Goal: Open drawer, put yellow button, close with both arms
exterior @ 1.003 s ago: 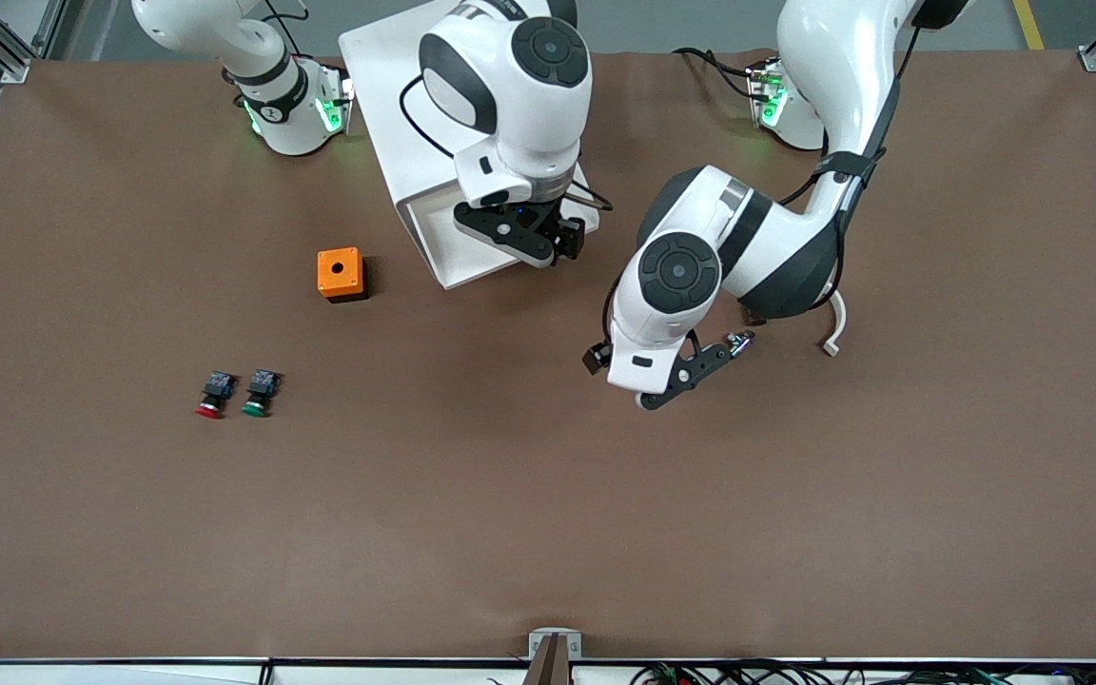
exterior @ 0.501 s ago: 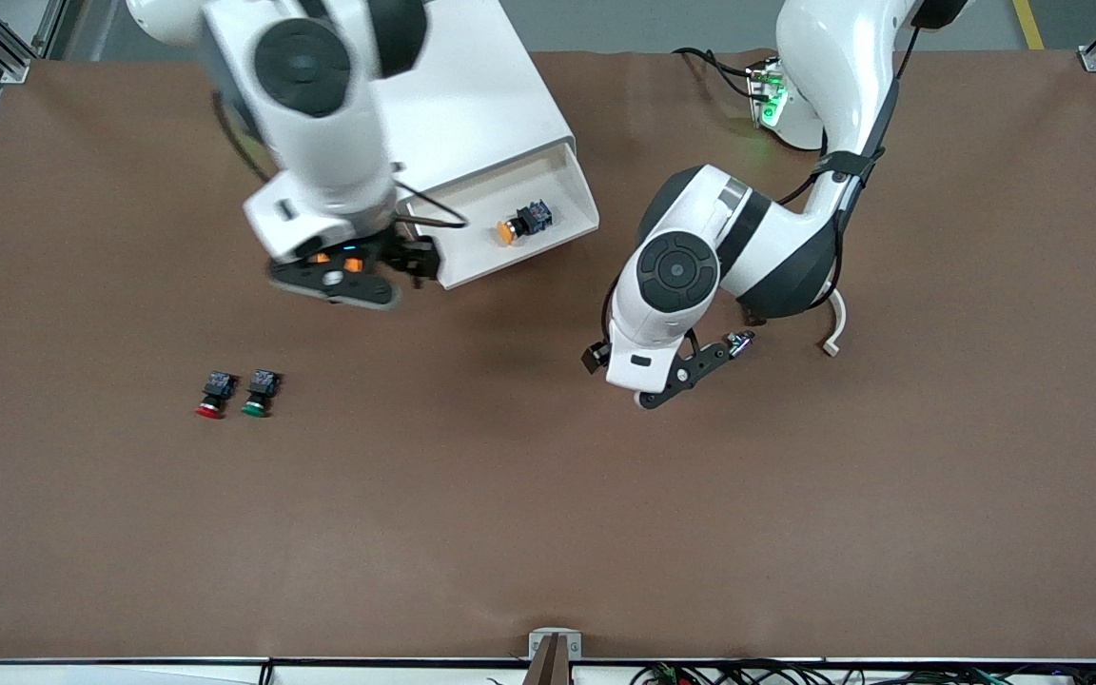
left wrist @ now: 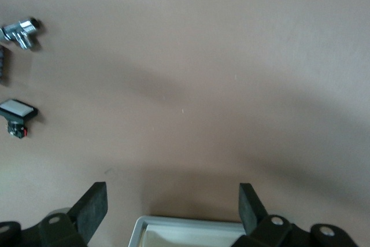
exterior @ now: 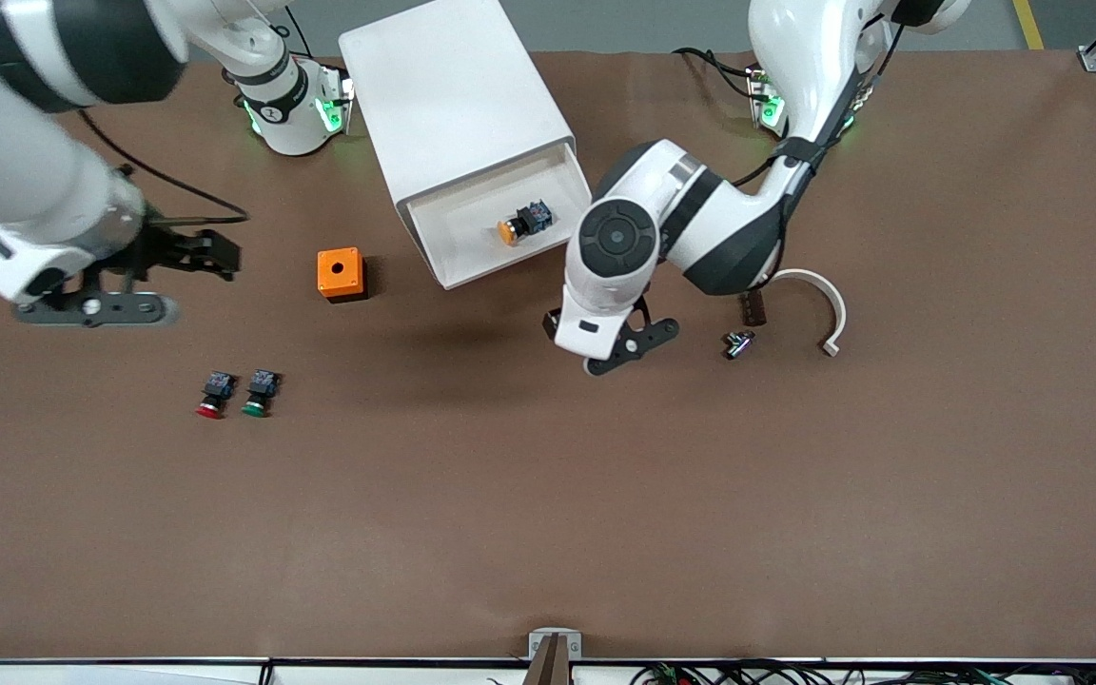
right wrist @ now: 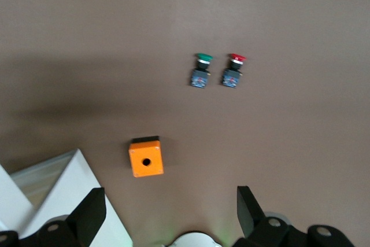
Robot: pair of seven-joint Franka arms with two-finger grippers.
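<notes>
Drawer (exterior: 472,249) open — yellow button (exterior: 521,223) inside.

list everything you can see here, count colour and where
cabinet: 1, white, between the arm bases
drawer: 1, white, top of cabinet, pulled open
yellow button: 1, yellow cap, lying in the drawer
orange box: 1, orange with a hole, beside the drawer toward the right arm's end
red button: 1, nearer the camera than the box
green button: 1, beside the red one
metal part: 1, silver, toward the left arm's end
curved strip: 1, white, beside it
left gripper: open, over bare table by the drawer
right gripper: open, over the right arm's end
</notes>
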